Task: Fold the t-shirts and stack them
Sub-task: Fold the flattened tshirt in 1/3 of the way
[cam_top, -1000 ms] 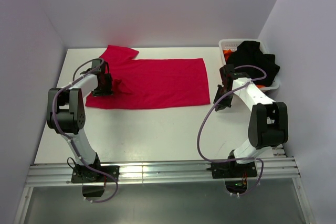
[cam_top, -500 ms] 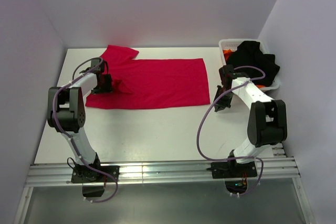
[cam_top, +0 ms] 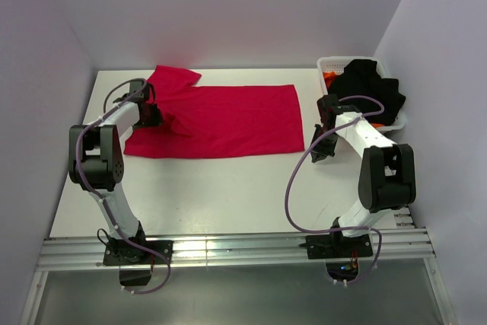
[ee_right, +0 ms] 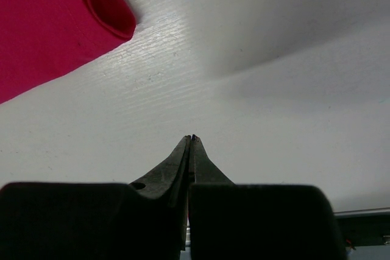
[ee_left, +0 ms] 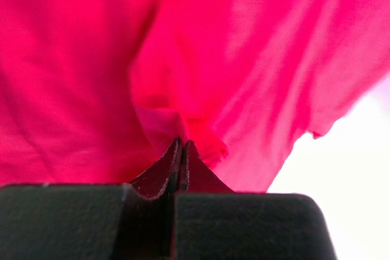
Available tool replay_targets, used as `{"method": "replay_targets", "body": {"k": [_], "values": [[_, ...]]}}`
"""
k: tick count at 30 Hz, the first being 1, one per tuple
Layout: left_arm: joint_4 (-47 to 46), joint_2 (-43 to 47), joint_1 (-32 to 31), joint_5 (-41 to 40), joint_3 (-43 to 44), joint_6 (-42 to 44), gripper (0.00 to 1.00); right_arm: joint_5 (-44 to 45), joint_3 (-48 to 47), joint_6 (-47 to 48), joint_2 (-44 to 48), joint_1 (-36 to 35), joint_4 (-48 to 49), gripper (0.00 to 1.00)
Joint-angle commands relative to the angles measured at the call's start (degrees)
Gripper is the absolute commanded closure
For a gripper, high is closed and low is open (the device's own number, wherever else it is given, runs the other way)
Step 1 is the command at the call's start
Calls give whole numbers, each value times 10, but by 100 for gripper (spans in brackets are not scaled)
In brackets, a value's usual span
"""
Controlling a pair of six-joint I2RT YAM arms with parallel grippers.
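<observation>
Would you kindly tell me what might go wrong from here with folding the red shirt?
1. The left tool is shut on only a small pinch of the red shirt near its sleeve, so the cloth may slip out when lifted.
2. The right tool is shut on nothing, above the bare table beside the shirt's corner. Pulled from one side alone, the shirt may slide or bunch rather than fold squarely.

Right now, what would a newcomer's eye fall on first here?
The crimson-red t-shirt lies spread across the middle of the white table, the left end effector shut on a pinch of its cloth. At the far right, a white basket holds a black t-shirt and some orange cloth.
</observation>
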State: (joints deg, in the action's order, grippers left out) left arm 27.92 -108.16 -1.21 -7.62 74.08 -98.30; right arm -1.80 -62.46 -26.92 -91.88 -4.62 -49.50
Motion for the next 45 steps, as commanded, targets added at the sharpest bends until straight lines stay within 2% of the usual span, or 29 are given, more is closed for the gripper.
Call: {"method": "replay_targets", "body": {"k": [1, 6, 10, 11, 12, 15, 16, 18, 23, 26, 29, 32, 33, 34, 35, 36, 38, 41, 45], "values": [[22, -7, 9, -21, 70, 28, 100, 15, -8, 7, 1, -1, 10, 100], [40, -32, 31, -28, 152, 59, 100, 16, -11, 7, -1, -1, 8, 100], [50, -93, 45, -8, 223, 85, 100, 16, -14, 8, -1, -1, 5, 100], [54, -106, 48, 0, 239, 100, 96, 16, -15, 8, -1, -2, 5, 100], [60, -135, 50, 6, 274, 108, 64, 16, -15, 8, -1, -1, 4, 100], [83, -180, 54, 23, 337, 130, 5, 16, -17, 9, 0, -1, 2, 100], [85, -186, 57, 25, 347, 134, 1, 17, -16, 9, 3, -2, 2, 100], [58, -181, 59, 33, 351, 150, 0, 17, -14, 9, 6, -1, 3, 100], [63, -145, 62, 22, 358, 183, 1, 15, -7, 8, 16, -1, 7, 100], [85, -98, 61, 10, 335, 202, 5, 8, -14, 6, 19, -1, 8, 100], [100, -47, 58, 9, 282, 219, 7, -2, -29, 3, 16, -3, 9, 100], [54, -3, 46, 24, 202, 242, 17, -7, -43, -3, 14, -3, 9, 100], [41, 4, 43, 33, 168, 248, 29, -8, -45, -3, 15, -4, 10, 100], [31, 3, 37, 41, 159, 257, 35, -9, -47, -4, 19, -3, 9, 100], [30, 0, 33, 54, 155, 276, 47, -9, -48, -4, 21, -4, 8, 100], [40, -16, 30, 56, 164, 285, 74, -9, -48, -4, 24, -4, 6, 100], [78, -38, 17, 59, 185, 314, 99, -8, -46, -5, 36, -4, 5, 100], [110, -66, -4, 45, 215, 342, 100, -7, -34, -6, 56, -4, 5, 100], [131, -73, -18, 29, 209, 366, 100, -4, -6, -9, 79, -3, 8, 100]]}}
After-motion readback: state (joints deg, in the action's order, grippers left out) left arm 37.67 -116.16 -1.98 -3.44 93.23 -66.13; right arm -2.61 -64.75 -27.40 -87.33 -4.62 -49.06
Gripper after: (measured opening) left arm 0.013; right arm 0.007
